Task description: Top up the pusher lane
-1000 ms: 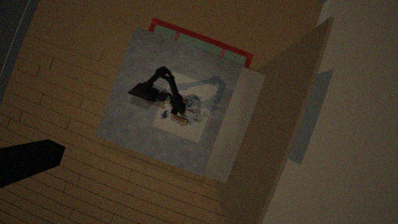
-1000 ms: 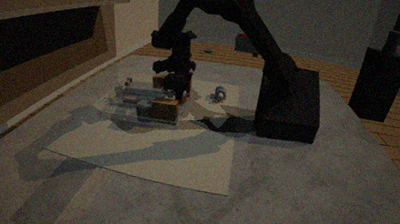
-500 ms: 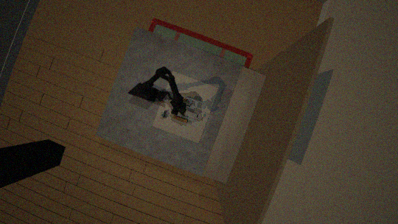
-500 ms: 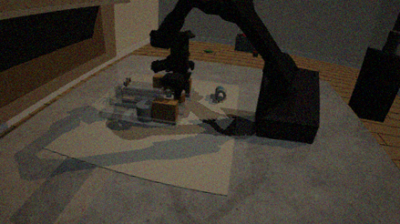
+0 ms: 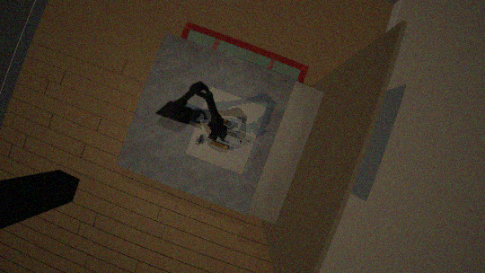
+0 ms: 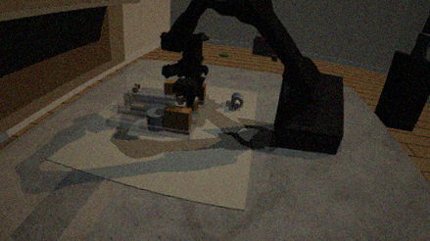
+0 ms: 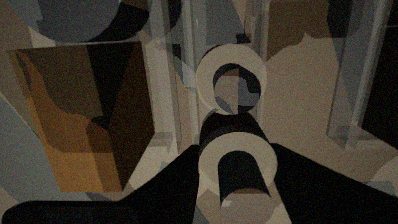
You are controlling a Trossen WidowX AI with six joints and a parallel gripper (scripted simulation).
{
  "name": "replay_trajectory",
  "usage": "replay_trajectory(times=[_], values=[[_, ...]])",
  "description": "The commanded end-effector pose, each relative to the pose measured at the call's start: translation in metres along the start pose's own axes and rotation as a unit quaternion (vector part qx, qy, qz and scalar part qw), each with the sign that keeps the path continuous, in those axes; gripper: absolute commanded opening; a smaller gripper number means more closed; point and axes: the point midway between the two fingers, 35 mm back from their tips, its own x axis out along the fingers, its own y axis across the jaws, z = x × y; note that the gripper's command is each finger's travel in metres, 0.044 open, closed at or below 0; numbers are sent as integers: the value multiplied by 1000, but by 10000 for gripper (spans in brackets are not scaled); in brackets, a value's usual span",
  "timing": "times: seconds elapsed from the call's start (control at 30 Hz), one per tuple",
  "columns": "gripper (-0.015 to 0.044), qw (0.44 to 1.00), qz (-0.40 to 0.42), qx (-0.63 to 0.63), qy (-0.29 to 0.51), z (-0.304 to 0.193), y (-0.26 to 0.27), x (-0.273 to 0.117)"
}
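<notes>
One jar (image 7: 208,162) in tool (image 5: 219,136) (image 6: 190,102) (image 7: 233,151); writing illegible.

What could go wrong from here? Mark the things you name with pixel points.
The gripper (image 6: 190,102) (image 7: 233,151) is shut on a jar (image 7: 237,175), with another jar (image 7: 204,75) just ahead, so pushing off-line could tip either one. The clear lane walls (image 7: 170,95) stand close by, so a sideways drift might catch one. Letting go too early could let the row spring forward, if the pusher is loaded; I can't tell that here.
</notes>
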Motion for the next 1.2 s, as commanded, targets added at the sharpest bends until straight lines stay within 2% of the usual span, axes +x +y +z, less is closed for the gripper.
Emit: replay_trajectory(times=[0.0,1.17], values=[[0,1000,1,-5,-11,7,0,-3],[0,1000,1,-5,-11,7,0,0]])
